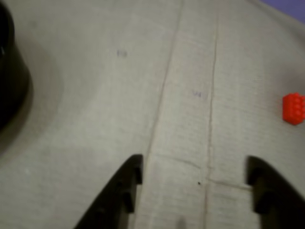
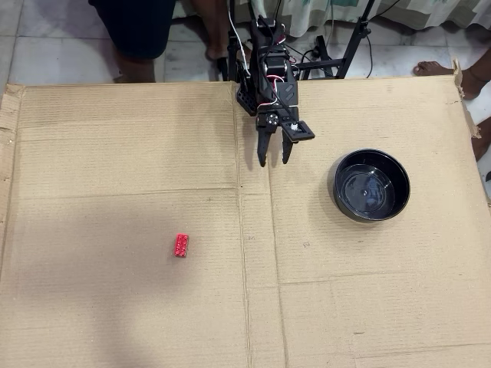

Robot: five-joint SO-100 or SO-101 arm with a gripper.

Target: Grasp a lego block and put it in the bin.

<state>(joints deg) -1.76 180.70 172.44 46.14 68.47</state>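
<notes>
The red lego block (image 2: 182,245) lies on the cardboard, left of centre in the overhead view. In the wrist view the block (image 1: 293,109) sits at the right edge. The black bowl, the bin (image 2: 369,185), stands to the right in the overhead view and is empty; a part of its wall (image 1: 10,81) shows at the left edge of the wrist view. My gripper (image 2: 275,159) hangs over the cardboard near the arm's base, between block and bowl. Its fingers (image 1: 125,191) are spread apart with nothing between them (image 1: 194,183).
A sheet of brown cardboard (image 2: 138,153) covers the work area, with fold seams running down the middle. The arm's base and cables (image 2: 265,54) stand at the far edge. People's legs and feet (image 2: 138,31) are beyond that edge on the tiled floor.
</notes>
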